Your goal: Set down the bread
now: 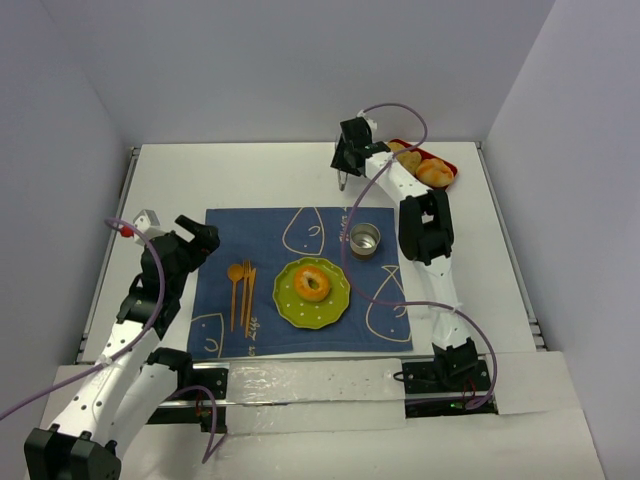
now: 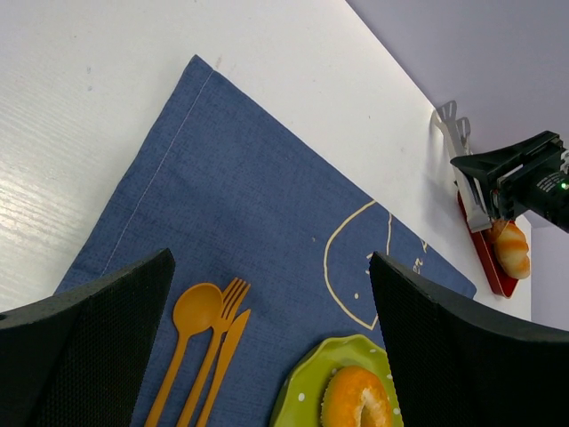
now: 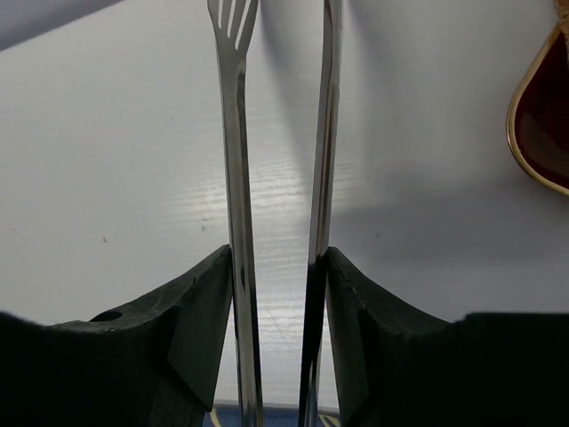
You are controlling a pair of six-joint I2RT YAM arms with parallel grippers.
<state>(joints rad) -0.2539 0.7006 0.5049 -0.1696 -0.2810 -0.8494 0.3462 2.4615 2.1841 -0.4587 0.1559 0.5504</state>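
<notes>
Currently the bread (image 1: pixel 313 284) lies in the middle of the green plate (image 1: pixel 337 309), hole side up, with nothing touching it. The plate sits on the blue placemat (image 1: pixel 270 238), slightly right of the mat's centre.

Right gripper (image 3: pixel 277 254): at the far side of the table (image 1: pixel 240 170), beyond the mat's far edge and just left of the red tray (image 1: pixel 452 166). Its jaws are narrow and clamp a pair of metal tongs (image 3: pixel 234 133). Each finger presses on the outside of one tong arm. The two arms run roughly parallel with a small gap between them, and nothing is caught between them. The tong tips point down over bare white table; whether they touch it I cannot tell. The gripper and tongs are well apart from the plate.

Left gripper (image 2: pixel 271 258): jaws wide, holding nothing. It hangs above the mat's left portion, near the far-left corner.

Other items:
- An orange spoon, fork and knife set (image 1: pixel 241 290) lies side by side on the mat, just left of the plate.
- A small metal cup (image 1: pixel 365 239) stands upright on the mat, just beyond the plate to the right.
- The red tray holds orange-and-cream rolls (image 1: pixel 435 173) at the table's far right.
</notes>
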